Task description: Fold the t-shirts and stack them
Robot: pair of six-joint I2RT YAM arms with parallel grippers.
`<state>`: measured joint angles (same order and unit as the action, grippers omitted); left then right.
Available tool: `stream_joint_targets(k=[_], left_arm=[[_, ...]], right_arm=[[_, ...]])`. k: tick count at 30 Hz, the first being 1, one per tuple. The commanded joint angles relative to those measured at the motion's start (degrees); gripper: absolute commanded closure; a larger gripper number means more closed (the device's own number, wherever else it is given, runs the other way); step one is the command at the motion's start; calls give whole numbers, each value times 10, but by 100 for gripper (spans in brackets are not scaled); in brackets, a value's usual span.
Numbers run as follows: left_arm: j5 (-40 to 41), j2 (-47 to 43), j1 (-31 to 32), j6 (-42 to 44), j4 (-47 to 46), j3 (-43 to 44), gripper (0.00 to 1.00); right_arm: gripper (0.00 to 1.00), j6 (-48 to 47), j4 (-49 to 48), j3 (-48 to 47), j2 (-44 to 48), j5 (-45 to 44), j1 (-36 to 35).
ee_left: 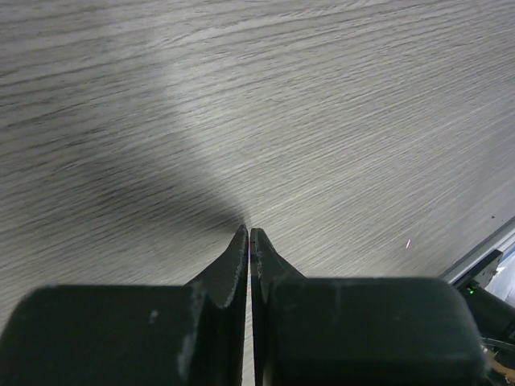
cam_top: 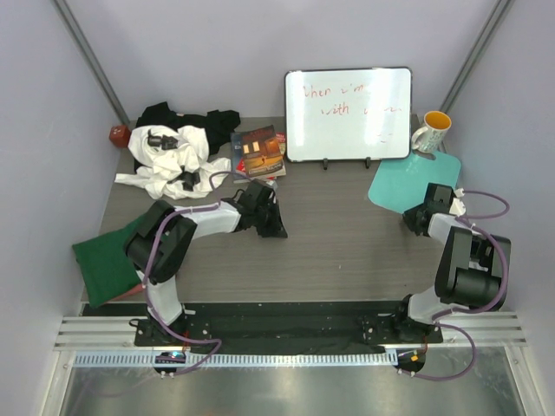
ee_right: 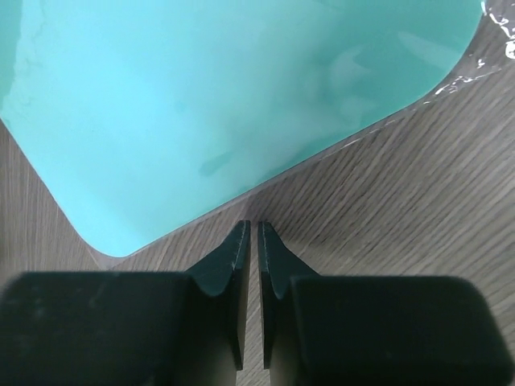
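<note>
Two closed, empty grippers are what we see, with no shirt in hand. The left gripper (ee_left: 249,232) hangs with its fingertips pressed together over bare wood near the middle of the table (cam_top: 347,251). The right gripper (ee_right: 250,225) shows only a hairline slit between its fingers and holds nothing, just beside the near edge of the teal mat (ee_right: 201,104) toward the table's right edge. The white t-shirt (cam_top: 165,165) lies crumpled on the black t-shirt (cam_top: 186,115) in a heap at the back left corner. The dark green t-shirt (cam_top: 102,258) lies flat at the left edge. We judge the step in hand to be fetching the next shirt from the heap. To do it well, the left jaws should open before they descend, pinch a single layer of the white cloth at a hem or shoulder, and draw it onto the bare middle without snagging the black one or nudging the book (cam_top: 258,152) just beside the heap. The heap sits near the left gripper, behind it and to its left, and well apart from the right gripper across the table. The green shirt lies beside the left arm's elbow.
</note>
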<state>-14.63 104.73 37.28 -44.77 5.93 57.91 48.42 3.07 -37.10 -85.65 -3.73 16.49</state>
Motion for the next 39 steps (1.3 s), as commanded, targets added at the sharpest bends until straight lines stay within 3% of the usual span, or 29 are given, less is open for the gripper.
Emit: stream_joint_targets(k=[1,8,11,12,14,15,17,19,22,30,35,39], left_arm=[[12,-36,3,2,-16,-1,99],[16,-40,2,5,-12,2,99],[16,-46,2,7,-13,-2,96],[15,-45,2,9,-13,-3,86],[16,-44,2,9,-13,-1,70],[14,-44,2,9,-13,1,55],[8,-41,2,7,-13,7,45],[-2,-30,2,6,-17,18,41],[-20,-7,2,4,-18,46,40],[-26,-2,3,-1,-19,49,39],[-21,-9,4,0,-19,28,39],[-20,-9,4,1,-19,25,39]], right_arm=[[87,-4,54,-17,14,-58,-3],[89,-14,114,-45,34,-123,0],[89,-35,117,-49,43,-86,3],[72,-41,113,-48,48,-69,2],[50,-58,86,-29,85,-25,2],[47,-61,64,-21,104,-2,1],[40,-68,34,-5,153,14,0],[39,-74,38,-18,169,14,-1],[38,-82,29,-43,156,18,-1],[38,-78,-3,-100,-28,82,-19],[39,-77,-26,-119,-79,66,-58],[38,-83,15,-155,-121,21,-91]])
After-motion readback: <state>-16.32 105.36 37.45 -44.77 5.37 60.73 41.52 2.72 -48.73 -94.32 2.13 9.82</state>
